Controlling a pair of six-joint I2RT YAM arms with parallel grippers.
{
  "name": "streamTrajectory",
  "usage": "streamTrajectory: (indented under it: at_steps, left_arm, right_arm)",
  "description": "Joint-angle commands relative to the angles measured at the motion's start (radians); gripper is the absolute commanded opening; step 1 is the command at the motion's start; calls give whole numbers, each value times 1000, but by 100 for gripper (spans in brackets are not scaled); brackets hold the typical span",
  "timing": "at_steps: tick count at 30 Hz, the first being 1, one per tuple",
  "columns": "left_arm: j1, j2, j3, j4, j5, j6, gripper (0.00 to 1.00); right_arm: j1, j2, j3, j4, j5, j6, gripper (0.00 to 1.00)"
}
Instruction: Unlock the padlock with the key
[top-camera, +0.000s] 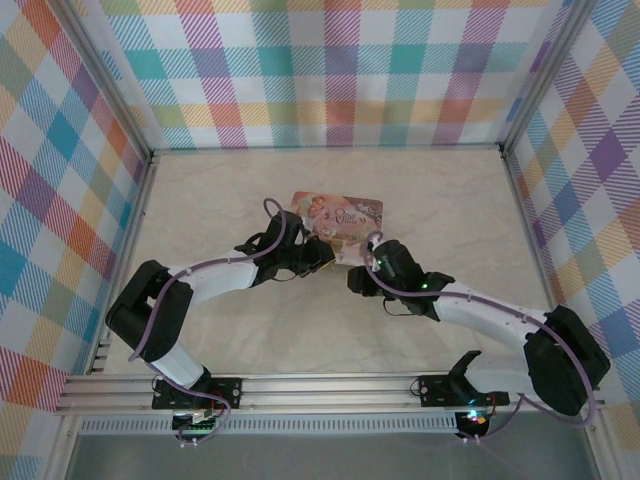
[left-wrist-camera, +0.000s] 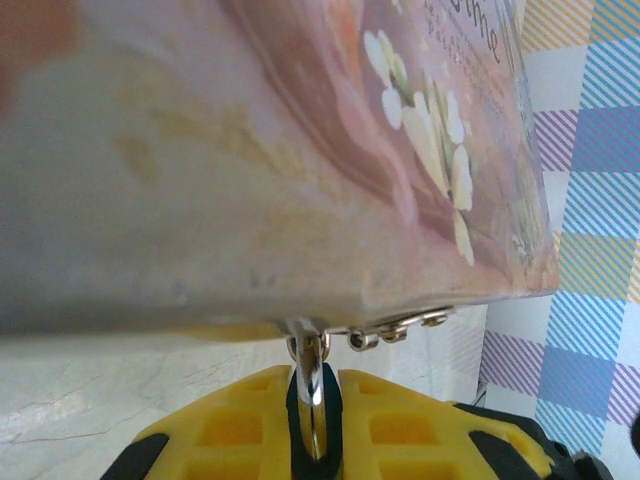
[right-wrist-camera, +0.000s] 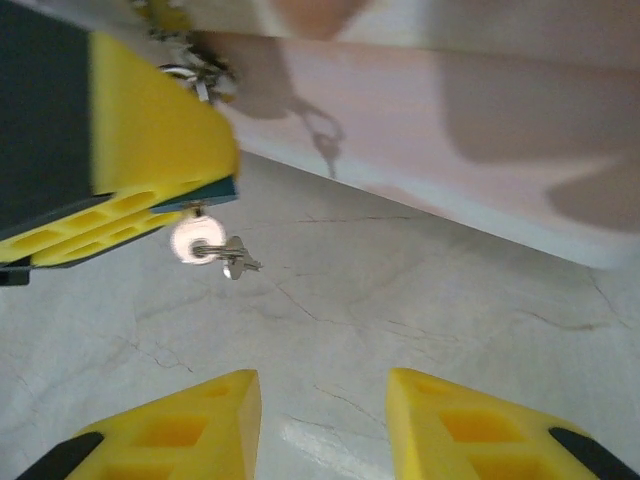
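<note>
Yellow left hand (left-wrist-camera: 315, 392) pinches the padlock (left-wrist-camera: 309, 355); right hand (right-wrist-camera: 320, 388) gapes.

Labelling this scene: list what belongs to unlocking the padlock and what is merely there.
Job: padlock, key, left pincer shut on the padlock, right pincer open.
Merely there: pink tin, table, plaid walls.

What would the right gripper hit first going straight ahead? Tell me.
Probably the pink tin's side wall, beyond bare table, though depth is unclear. The left gripper, shut on the padlock, sits left of that line.
</note>
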Motion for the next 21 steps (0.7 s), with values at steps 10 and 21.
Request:
streamTrajectory:
  at_steps: [10, 21]
  left_arm:
    - [-8, -7, 36, 28, 25, -21, 9]
    - [-8, -19, 34, 34, 34, -31, 9]
  right_arm:
    - [41, 118, 129, 47, 33, -165, 43]
    - [44, 192, 188, 64, 32, -190, 42]
